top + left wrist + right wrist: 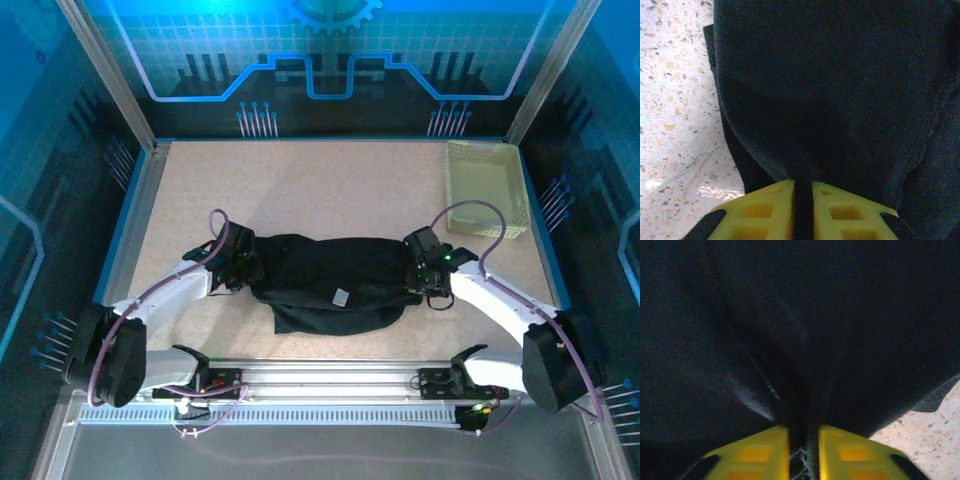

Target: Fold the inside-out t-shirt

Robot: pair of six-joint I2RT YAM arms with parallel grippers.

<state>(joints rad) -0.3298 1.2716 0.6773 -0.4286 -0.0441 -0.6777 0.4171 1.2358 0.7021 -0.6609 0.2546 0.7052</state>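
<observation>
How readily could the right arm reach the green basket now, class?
Probably yes: the basket sits just beyond the right end effector, bare table between; but it is shut on the t-shirt, which would drag along.

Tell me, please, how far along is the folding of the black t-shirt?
Done: the t-shirt lies gathered in a wide band, its label showing. In hand: the left gripper and right gripper are each shut on one end of it. To do: it is rumpled, with no neat fold.
</observation>
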